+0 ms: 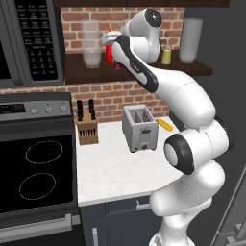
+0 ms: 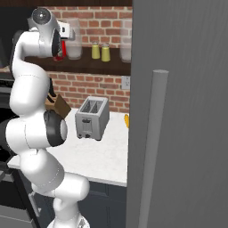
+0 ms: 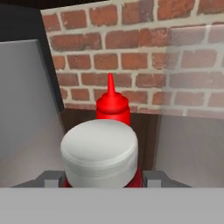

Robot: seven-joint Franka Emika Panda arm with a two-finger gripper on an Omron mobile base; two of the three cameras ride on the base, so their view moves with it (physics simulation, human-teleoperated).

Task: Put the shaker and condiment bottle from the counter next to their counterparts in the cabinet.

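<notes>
My gripper (image 1: 109, 45) is up at the cabinet (image 1: 91, 73) shelf, shut on the condiment bottle (image 1: 112, 56). The bottle's pale cap (image 3: 99, 151) sits between my fingers (image 3: 156, 178), with red showing beneath it. Just behind it stands the tall red squeeze bottle (image 3: 113, 105), its pointed nozzle against the brick wall. I cannot tell whether the held bottle touches the shelf. Two yellow-olive shakers (image 2: 95, 51) (image 2: 105, 52) stand side by side further right on the shelf (image 2: 89, 64). The left base view shows one shaker (image 1: 166, 56) past my arm.
A clear jar (image 1: 91, 45) stands left of the gripper and a pale canister (image 1: 190, 41) at the shelf's right end. On the counter (image 1: 110, 173) are a toaster (image 1: 139, 127), a knife block (image 1: 87, 127) and a small yellow thing (image 1: 164, 124). A tall grey panel (image 2: 178, 111) is at right.
</notes>
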